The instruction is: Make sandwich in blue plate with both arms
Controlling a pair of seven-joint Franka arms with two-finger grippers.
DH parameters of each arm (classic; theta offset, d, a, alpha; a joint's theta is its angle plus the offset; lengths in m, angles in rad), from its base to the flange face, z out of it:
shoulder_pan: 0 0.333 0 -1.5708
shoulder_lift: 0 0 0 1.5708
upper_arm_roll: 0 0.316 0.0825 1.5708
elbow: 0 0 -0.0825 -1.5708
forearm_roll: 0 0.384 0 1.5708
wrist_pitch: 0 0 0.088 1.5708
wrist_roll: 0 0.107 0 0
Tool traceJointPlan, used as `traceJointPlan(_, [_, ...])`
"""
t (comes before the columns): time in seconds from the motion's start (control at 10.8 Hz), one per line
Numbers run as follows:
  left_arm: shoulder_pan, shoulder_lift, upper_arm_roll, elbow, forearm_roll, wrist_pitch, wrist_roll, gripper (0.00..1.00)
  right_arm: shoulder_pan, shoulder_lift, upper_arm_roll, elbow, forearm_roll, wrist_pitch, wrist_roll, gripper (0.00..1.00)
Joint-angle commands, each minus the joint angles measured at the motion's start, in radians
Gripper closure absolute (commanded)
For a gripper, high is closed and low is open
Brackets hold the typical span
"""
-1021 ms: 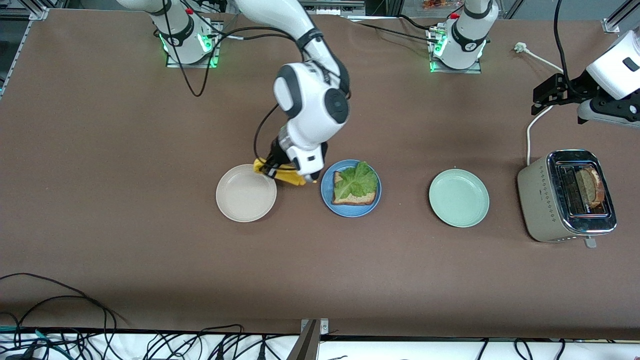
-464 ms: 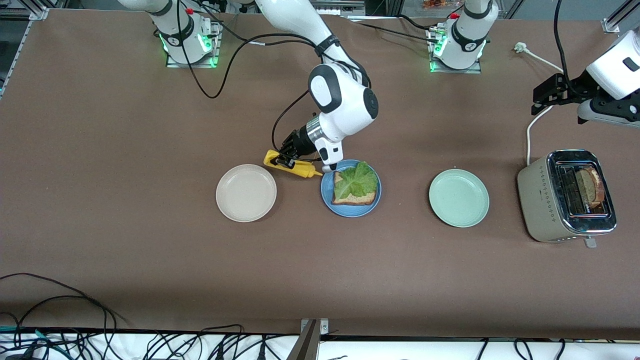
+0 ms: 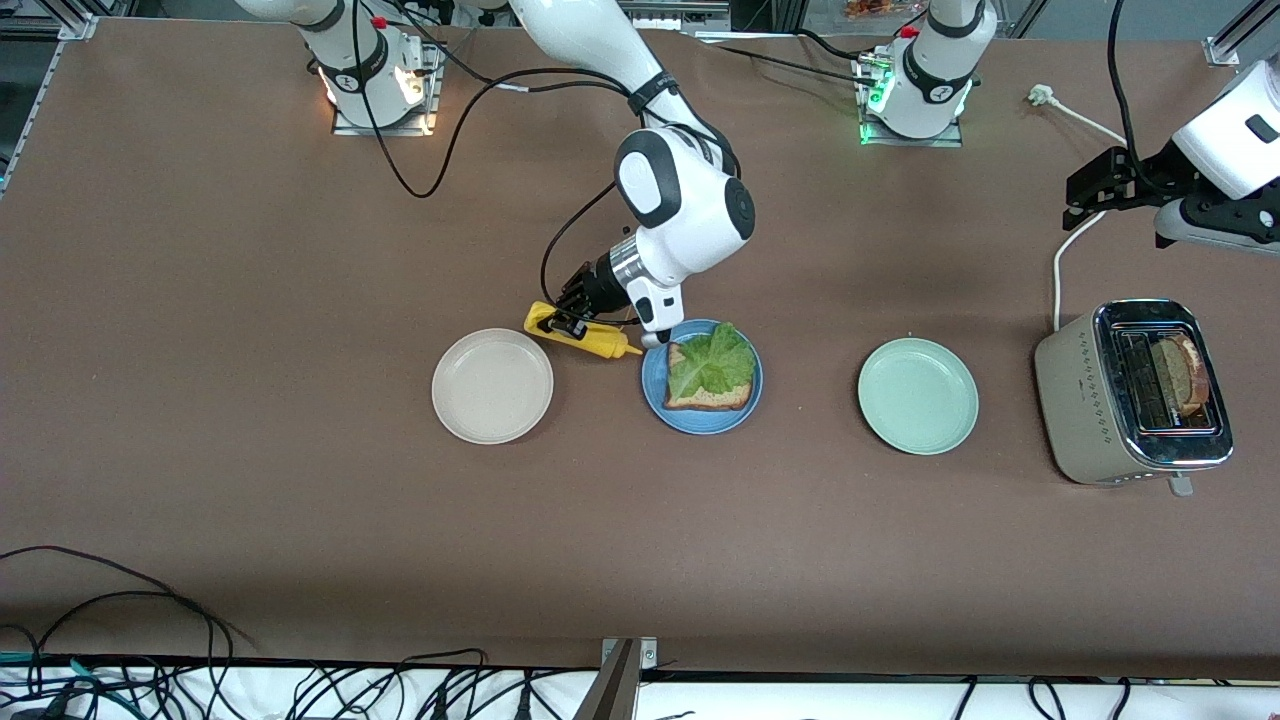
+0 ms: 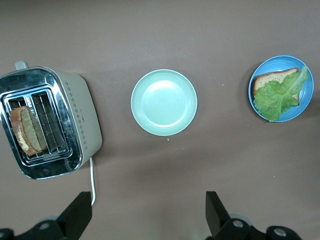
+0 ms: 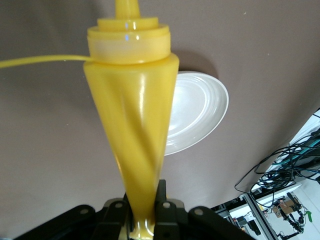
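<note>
Mustard bottle [image 3: 582, 337] pinched in my right end effector [image 3: 570, 318], between white plate [image 3: 492, 385] and blue plate [image 3: 702, 377] holding bread [image 3: 712, 397] and lettuce [image 3: 712, 362]. Left end effector [image 3: 1098, 186] waits wide open, empty, over tabletop [image 3: 250, 250] near toaster [image 3: 1132, 392].

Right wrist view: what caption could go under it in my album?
Right pincer squeezing a yellow sauce bottle above the brown table, cream-white plate below.

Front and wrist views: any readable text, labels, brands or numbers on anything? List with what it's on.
None readable.
Yellow squeeze bottle, held by the right gripper: no label shows.
Toaster: only a dotted pattern on its side, no brand visible.
Blue plate, cream plate, pale green plate: plain.
Arm bases: small marks, too small to read.
</note>
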Motion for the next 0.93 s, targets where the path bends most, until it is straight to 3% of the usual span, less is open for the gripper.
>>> traceJointPlan(0.0, [0.007,0.004,-0.003,0.021,-0.005,-0.014,0.008,0.0,-0.038,-0.012,-0.008,0.044,-0.003,-0.01,-0.014,0.99])
traceJointPlan(0.09, [0.007,0.004,-0.003,0.021,-0.005,-0.014,0.008,0.0,-0.066,-0.053,0.033,0.041,0.003,0.012,-0.014,0.99])
traceJointPlan(0.65, [0.007,0.004,-0.003,0.021,-0.005,-0.014,0.007,0.0,-0.508,-0.4,0.49,-0.043,0.018,0.137,-0.016,0.98])
traceJointPlan(0.84, [0.007,0.004,-0.003,0.021,-0.005,-0.014,0.007,0.0,-0.628,-0.475,0.552,-0.126,0.156,0.181,-0.069,0.98])
